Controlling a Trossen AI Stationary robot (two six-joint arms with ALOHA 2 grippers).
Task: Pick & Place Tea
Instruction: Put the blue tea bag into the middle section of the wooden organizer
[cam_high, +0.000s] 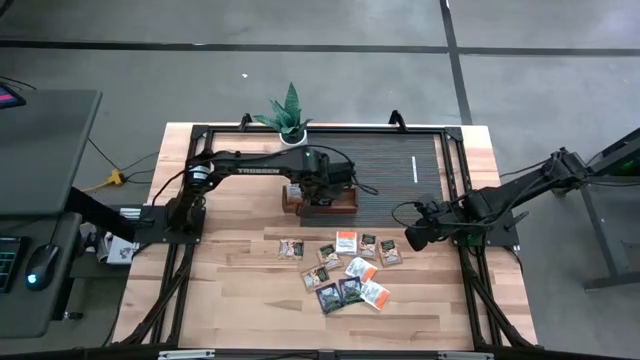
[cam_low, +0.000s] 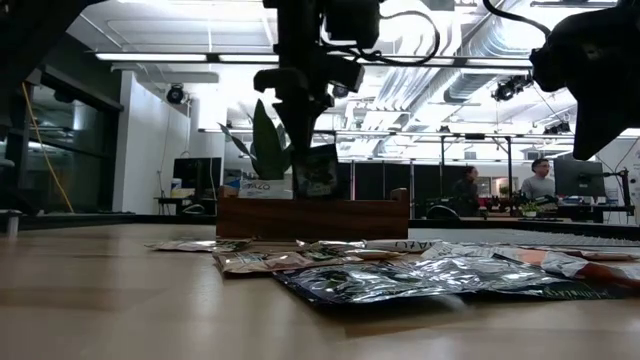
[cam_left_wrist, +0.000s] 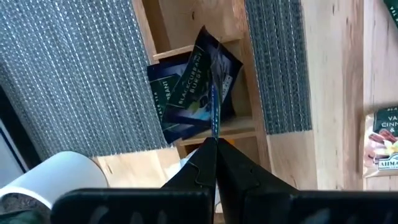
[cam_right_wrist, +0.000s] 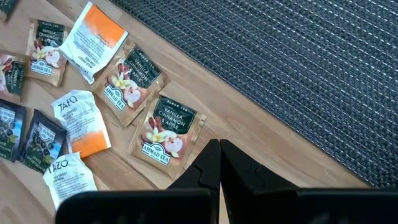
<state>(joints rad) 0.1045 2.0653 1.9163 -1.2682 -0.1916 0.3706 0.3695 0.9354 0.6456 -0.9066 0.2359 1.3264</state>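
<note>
Clearly the dark tea sachet (cam_left_wrist: 213, 93) hung edge-on, pinched in the left pincer (cam_left_wrist: 215, 144) over the wooden tray (cam_high: 320, 205), above a compartment already holding dark sachets (cam_left_wrist: 180, 93). To do it well, it likely needed lowering straight between the dividers before letting go. That arm reached across from the left, wrist pointing down. The right pincer (cam_right_wrist: 219, 152) hovered clenched and empty beside the loose sachets (cam_high: 345, 268) on the table (cam_high: 230, 290).
</note>
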